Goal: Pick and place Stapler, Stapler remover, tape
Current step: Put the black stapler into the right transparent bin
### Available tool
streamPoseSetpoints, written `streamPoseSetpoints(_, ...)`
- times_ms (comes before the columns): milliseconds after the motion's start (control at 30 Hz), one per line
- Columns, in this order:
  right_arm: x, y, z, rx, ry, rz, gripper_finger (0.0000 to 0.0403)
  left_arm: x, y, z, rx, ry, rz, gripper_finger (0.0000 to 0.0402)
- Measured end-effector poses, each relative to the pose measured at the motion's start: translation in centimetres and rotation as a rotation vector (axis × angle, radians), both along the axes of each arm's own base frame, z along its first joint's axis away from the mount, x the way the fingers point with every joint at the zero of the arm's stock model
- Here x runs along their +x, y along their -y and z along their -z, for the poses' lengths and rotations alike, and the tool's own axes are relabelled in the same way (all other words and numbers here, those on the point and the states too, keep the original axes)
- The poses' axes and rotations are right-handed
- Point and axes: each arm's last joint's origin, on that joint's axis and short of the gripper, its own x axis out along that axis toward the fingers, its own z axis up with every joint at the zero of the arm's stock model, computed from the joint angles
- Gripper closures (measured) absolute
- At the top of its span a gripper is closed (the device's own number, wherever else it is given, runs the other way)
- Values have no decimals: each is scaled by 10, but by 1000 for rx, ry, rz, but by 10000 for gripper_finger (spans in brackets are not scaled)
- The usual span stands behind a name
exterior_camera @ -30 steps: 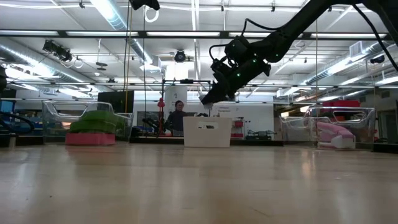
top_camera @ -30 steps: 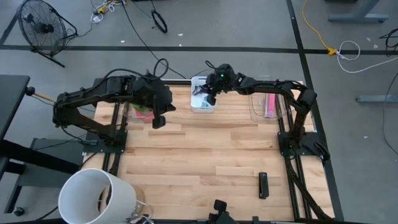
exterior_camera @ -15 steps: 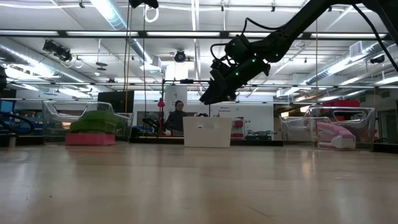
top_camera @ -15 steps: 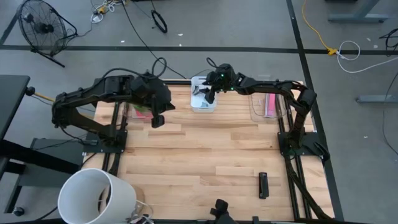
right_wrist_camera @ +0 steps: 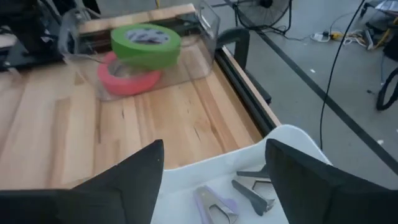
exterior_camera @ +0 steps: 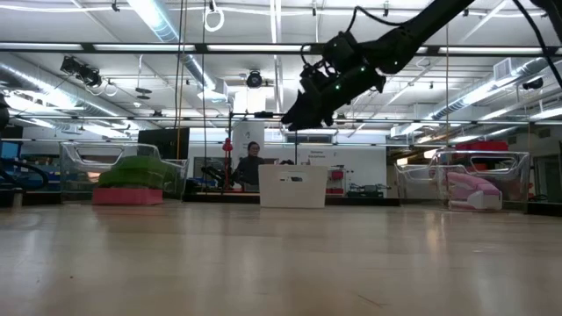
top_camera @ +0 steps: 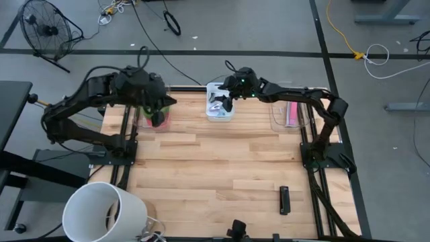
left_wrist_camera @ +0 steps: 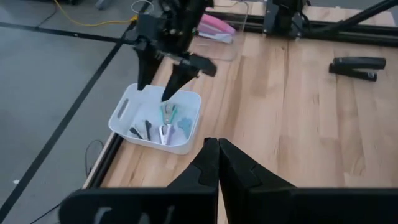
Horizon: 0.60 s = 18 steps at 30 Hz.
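right end effector (top_camera: 220, 105) spread over white bin (top_camera: 218, 115), table edge

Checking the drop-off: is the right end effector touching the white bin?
Apart. The low view shows the right end effector hanging well above the white bin, with open background between them.

One camera looks straight down on the whole counter (top_camera: 222, 168), another sits level at its surface facing the room, and both wrist cameras share the white bin (left_wrist_camera: 155, 118) close up.
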Motion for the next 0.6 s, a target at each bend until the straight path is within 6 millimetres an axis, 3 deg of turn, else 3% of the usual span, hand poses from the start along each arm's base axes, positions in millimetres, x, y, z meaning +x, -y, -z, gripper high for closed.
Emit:
streamPoseSetpoints(233, -11, -27, -26, 18, -35, -95, 138, -5, 0, -2, 4, 12, -3, 399)
streamPoseSetpoints(600, -42, -101, -78, 4, -86, -336, 140, -5, 5, -3, -21, 26, 143, 399)
